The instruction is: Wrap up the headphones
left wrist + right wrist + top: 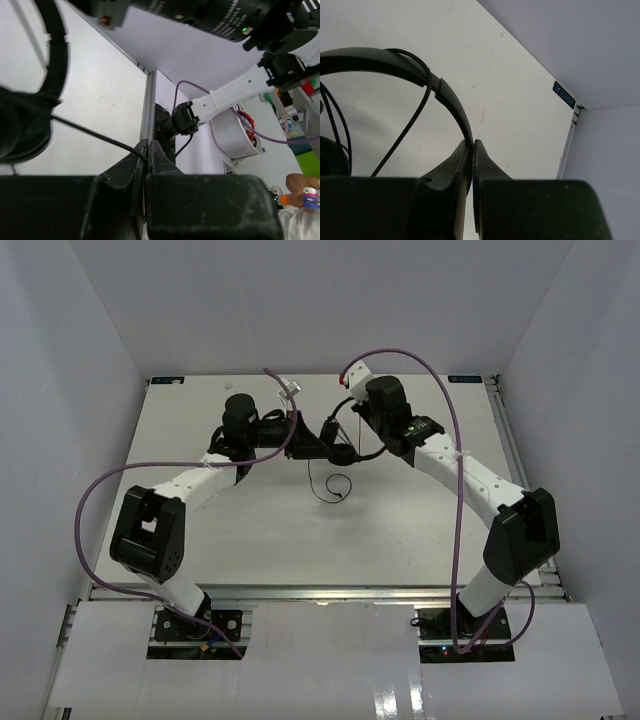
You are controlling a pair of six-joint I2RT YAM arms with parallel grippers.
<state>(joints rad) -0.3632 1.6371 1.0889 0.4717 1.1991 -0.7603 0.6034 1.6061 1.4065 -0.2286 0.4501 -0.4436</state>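
The left gripper [305, 440] and right gripper [381, 408] meet toward twelve o'clock over the table [250, 530], the headphones [345, 452] slung between them and a loop of cord [312, 485] dangling at six, though the jaws look too small here to read. From the left wrist, the jaws pinch together on the cord, which runs toward ten o'clock to an earcup [20, 125], probably to lead the slack around. From the right wrist, the jaws clamp the headband [395, 57], which arcs toward eleven, likely as the steady anchor for winding.
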